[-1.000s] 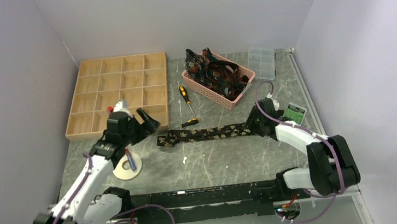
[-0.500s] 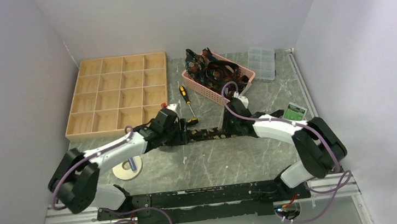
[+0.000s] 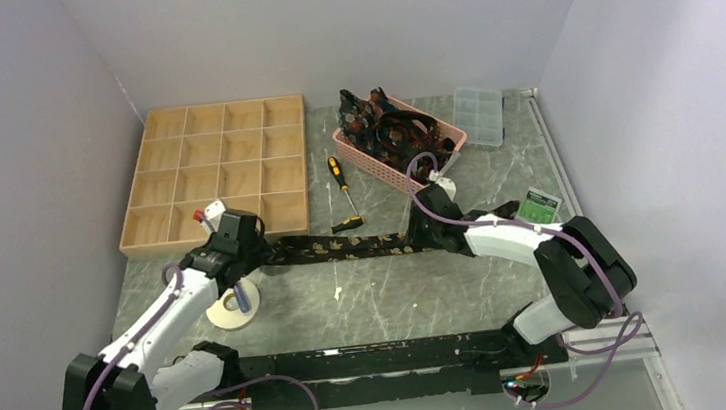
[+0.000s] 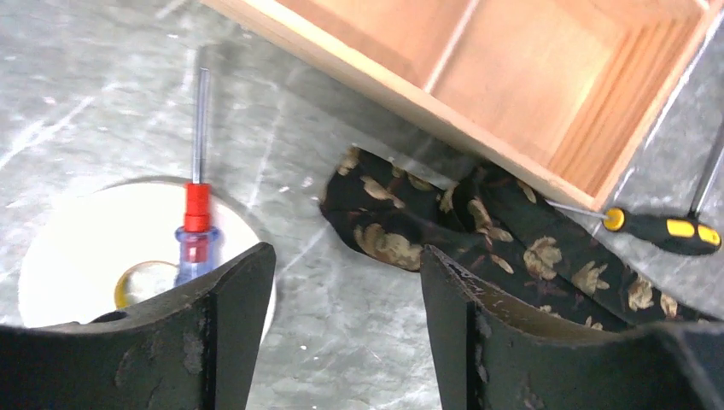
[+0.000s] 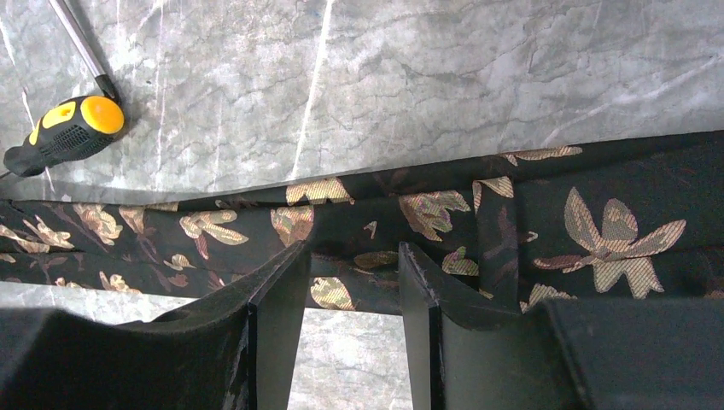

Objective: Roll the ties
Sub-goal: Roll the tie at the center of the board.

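Note:
One black tie with tan-gold leaves lies stretched left to right across the marble table. Its left end is bunched against the corner of the wooden tray. My left gripper hovers at that end. Its jaws are open with only bare table between them, and the right finger overlaps the fabric's edge. My right gripper is over the tie's right part. Its jaws are open, with the fingertips at the tie and nothing clamped. More ties are heaped in the pink basket.
The wooden compartment tray stands at the back left. A yellow-black screwdriver lies just behind the tie. A white disc with a red-blue screwdriver lies beside my left gripper. At the back right are a clear plastic box and a green card.
My left arm reached right to the tie's end, then drew back left, and the tie's end now lies further left by the tray. Its jaws narrowed. My right gripper slid left along the tie.

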